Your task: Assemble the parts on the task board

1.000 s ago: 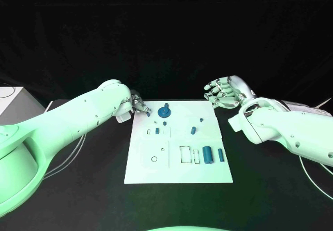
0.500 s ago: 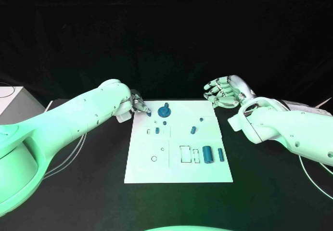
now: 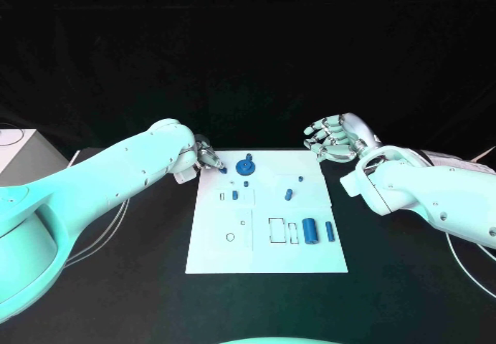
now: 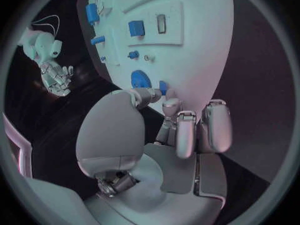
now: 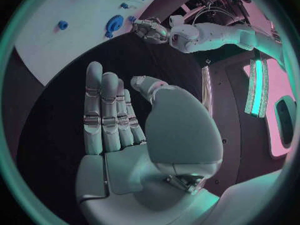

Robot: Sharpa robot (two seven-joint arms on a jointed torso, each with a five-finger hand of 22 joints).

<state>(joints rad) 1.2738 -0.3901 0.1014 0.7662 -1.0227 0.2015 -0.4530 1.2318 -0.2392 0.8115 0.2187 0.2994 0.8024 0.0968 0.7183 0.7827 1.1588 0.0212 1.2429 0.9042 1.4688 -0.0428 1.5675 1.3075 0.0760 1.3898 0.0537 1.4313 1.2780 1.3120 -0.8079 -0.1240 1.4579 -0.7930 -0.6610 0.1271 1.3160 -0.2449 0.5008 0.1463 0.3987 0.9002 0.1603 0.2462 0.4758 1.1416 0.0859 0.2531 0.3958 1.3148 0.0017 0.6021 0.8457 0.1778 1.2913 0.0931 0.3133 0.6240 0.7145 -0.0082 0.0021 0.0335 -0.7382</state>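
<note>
Fingers (image 4: pixel 164 87) of your left hand (image 3: pixel 205 159) pinch a small blue part (image 4: pixel 163 87) at the far left corner of the task board (image 3: pixel 310 261), just beside the blue gear (image 3: pixel 245 168); the remaining fingers curl in above the palm. You see that pinch plainly from the left wrist, and the head view shows it too, only smaller. Your right hand (image 3: pixel 336 138) hangs released beyond the board's far right corner, fingers (image 5: pixel 103 112) straight and side by side, holding nothing, well apart from the board.

From the head you can read the whole layout: the gear with a peg at its far edge, small blue pieces (image 3: pixel 288 193) in the middle rows, and two upright-lying cylinders (image 3: pixel 311 231) next to outlined recesses near the front. The right wrist view shows you the left hand across the board's corner, with the gear (image 5: pixel 114 23) close by.

The board lies flat on the black worktop (image 3: pixel 124 287). A white box (image 3: pixel 23 152) stands at the left edge, and dark curtain hangs behind.
</note>
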